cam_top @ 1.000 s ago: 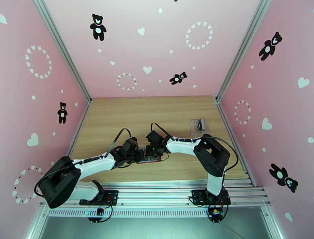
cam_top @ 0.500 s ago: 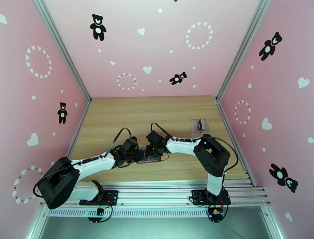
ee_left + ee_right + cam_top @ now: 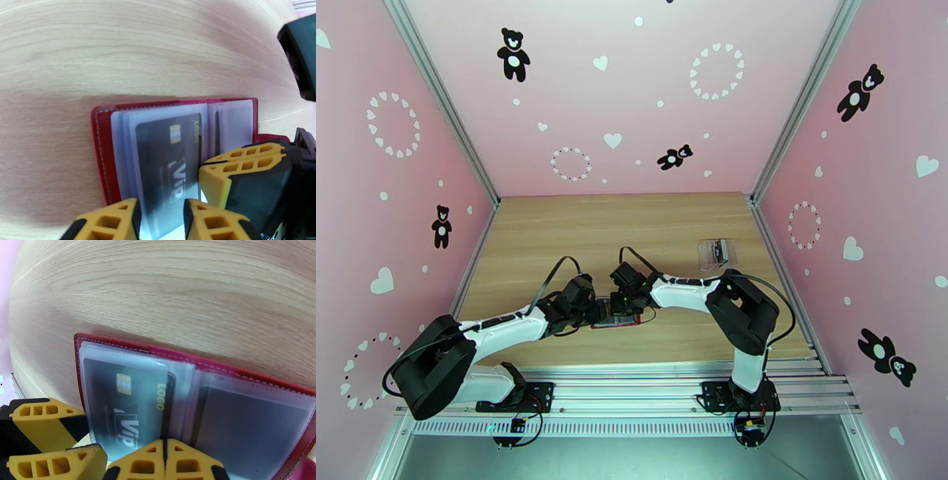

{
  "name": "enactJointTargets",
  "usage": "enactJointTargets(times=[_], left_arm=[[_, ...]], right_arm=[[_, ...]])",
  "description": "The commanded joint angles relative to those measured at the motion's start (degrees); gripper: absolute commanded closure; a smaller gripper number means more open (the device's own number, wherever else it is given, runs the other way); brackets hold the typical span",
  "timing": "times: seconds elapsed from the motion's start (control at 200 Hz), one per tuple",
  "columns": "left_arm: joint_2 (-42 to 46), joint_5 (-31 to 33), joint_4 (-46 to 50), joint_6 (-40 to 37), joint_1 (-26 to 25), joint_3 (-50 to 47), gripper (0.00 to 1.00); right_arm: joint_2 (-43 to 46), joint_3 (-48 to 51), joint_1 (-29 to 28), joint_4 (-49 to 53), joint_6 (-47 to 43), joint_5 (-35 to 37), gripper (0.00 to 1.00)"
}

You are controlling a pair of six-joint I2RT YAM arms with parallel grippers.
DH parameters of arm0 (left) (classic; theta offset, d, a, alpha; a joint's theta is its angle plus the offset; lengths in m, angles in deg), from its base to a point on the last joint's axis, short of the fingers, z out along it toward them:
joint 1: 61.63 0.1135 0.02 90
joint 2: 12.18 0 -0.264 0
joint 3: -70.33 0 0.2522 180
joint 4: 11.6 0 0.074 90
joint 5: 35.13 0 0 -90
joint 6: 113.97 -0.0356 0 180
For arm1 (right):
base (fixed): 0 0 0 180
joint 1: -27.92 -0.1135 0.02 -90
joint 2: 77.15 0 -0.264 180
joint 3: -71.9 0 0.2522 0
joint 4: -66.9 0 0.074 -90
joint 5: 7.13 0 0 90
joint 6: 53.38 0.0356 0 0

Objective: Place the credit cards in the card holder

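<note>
Top external, table (image 3: 632,225): pale wood, walled in by pink panels.
Top external, card holder (image 3: 630,320): red, lay near the table's front edge, between the two arms.
Top external, left gripper (image 3: 592,311): stood at the holder's left end; jaw state too small to tell here.
Top external, right gripper (image 3: 621,305): hung just above the holder's middle.
Top external, clear box (image 3: 715,253): sat well apart, far right of the table.
Left wrist, card holder (image 3: 103,154): lay open and flat, red cover down, clear sleeves up.
Left wrist, credit card (image 3: 170,158): dark, marked VIP and LOGO, sat inside a sleeve.
Left wrist, left gripper (image 3: 160,215): yellow fingers stood parted, the sleeve's near edge between them, nothing clamped.
Left wrist, right gripper (image 3: 221,165): rested by the holder's middle fold.
Right wrist, right gripper (image 3: 165,456): fingers pressed together, clenched, nothing seen between them, over the fold.
Right wrist, credit card (image 3: 126,405): filled the left-hand sleeve.
Right wrist, card holder (image 3: 221,368): right-hand sleeve looked dark; whether a card lay there was unclear.
Right wrist, left gripper (image 3: 90,435): fingers apart at the holder's left edge.
</note>
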Motion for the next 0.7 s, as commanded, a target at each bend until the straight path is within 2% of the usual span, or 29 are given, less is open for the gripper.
enactJointTargets(times=[0.0,0.37,0.601,0.696], left_arm=[[0.4,-1.67,-2.06,-0.36,0.21,0.89,0.65],[1.43,-4.85,-5.86,0.87,0.22,0.15,0.65],[0.83,-6.42,-7.19,1.11,0.12,1.03,0.65],[0.06,-6.82,-7.36,1.08,0.05,1.97,0.65]], right_arm=[[-1.34,1.54,-0.15,1.43,-0.44,0.27,0.96],[2.25,3.35,-0.15,-0.86,0.34,0.44,0.95],[8.63,4.84,0.24,-0.6,0.66,2.51,0.71],[12.23,5.5,1.39,1.64,0.17,3.8,0.69]])
